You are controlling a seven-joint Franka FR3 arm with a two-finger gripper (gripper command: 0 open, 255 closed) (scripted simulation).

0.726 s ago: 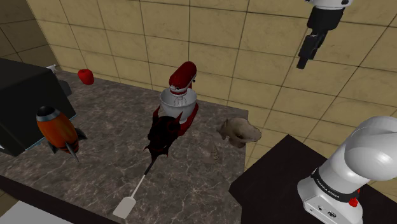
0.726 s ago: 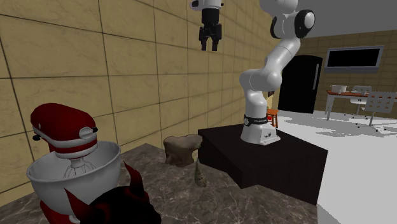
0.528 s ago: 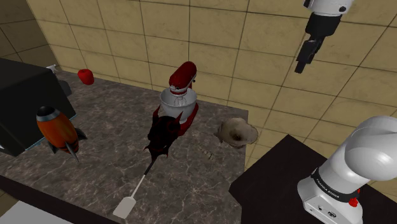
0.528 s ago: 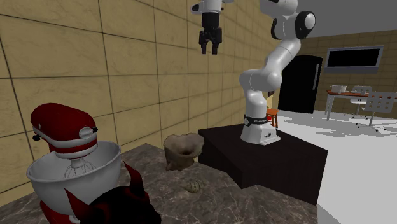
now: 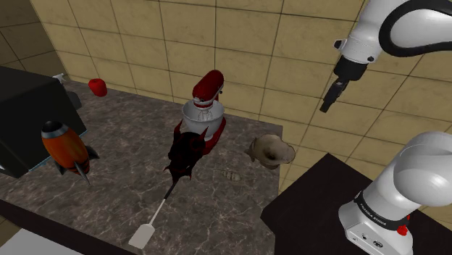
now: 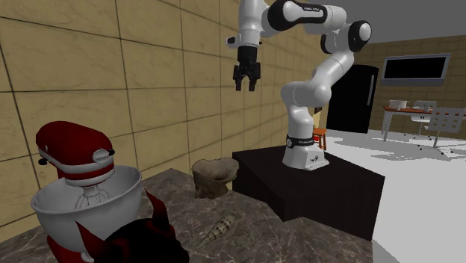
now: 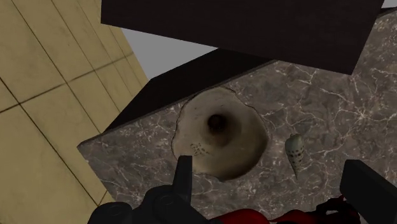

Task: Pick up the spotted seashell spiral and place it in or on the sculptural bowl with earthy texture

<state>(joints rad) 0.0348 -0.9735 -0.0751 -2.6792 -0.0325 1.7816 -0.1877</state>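
The gripper (image 6: pixel 243 86) hangs high above the counter, in front of the tan tiled wall (image 5: pixel 239 43), pointing down. In the wrist view its two black fingers stand wide apart with nothing between them; it holds nothing.

The spotted spiral seashell (image 5: pixel 230 174) lies on its side on the dark marbled countertop (image 5: pixel 123 195). It is near the bowl (image 5: pixel 271 150) but not touching it, on the side away from the wall. In the wrist view the shell (image 7: pixel 294 151) appears pale, with rows of small dots and one pointed end.

The bowl is tan and rough, with an uneven rim (image 7: pixel 191 118) and a dark hollow at its centre. It stands near the counter's end, just beside the robot's dark stand (image 5: pixel 319 210).

Other items on the counter:
- A red stand mixer (image 5: pixel 205 109) with a pale bowl. In the second exterior view it is cut off at the lower left.
- A black-and-red spiky object (image 5: pixel 187 151) in front of the mixer; its identity cannot be made out.
- A spatula (image 5: pixel 145 232) with a white blade.
- An orange rocket-shaped object (image 5: pixel 65 148).
- A small red apple or pepper near the wall.
- A black appliance (image 5: pixel 22 116), cut off by the shoulder view's left edge.

A red and black shape at the wrist view's lower edge is too cropped to identify.
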